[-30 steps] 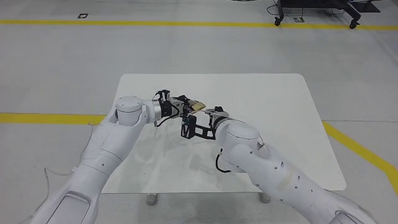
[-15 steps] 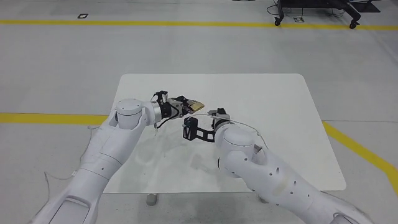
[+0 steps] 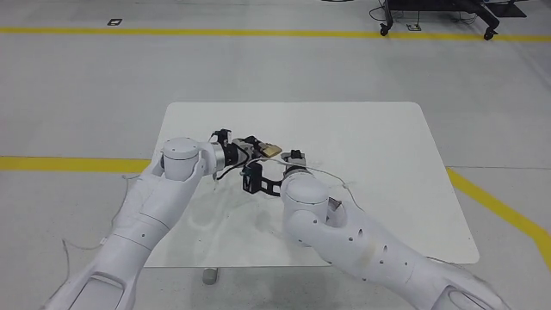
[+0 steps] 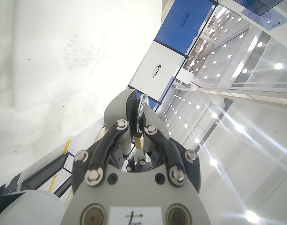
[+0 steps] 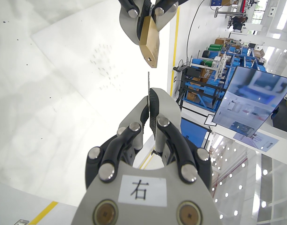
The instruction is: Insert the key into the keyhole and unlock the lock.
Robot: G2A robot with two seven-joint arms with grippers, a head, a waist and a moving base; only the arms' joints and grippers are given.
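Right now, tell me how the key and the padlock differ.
The padlock is a thick brass block; the key is a thin metal blade, seen edge-on. The padlock is clamped in the left gripper, the key in the right gripper. Both are held off the table, facing each other, the key's tip just short of the padlock's keyhole.

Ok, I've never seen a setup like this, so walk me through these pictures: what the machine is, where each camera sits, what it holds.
This is a robot with two arms at a white table. The wide picture looks down from above its arms. The other two come from cameras on the wrists. The left gripper is shut on a brass padlock. The right gripper pinches a thin key, its tip aimed at the keyhole but not yet in it.
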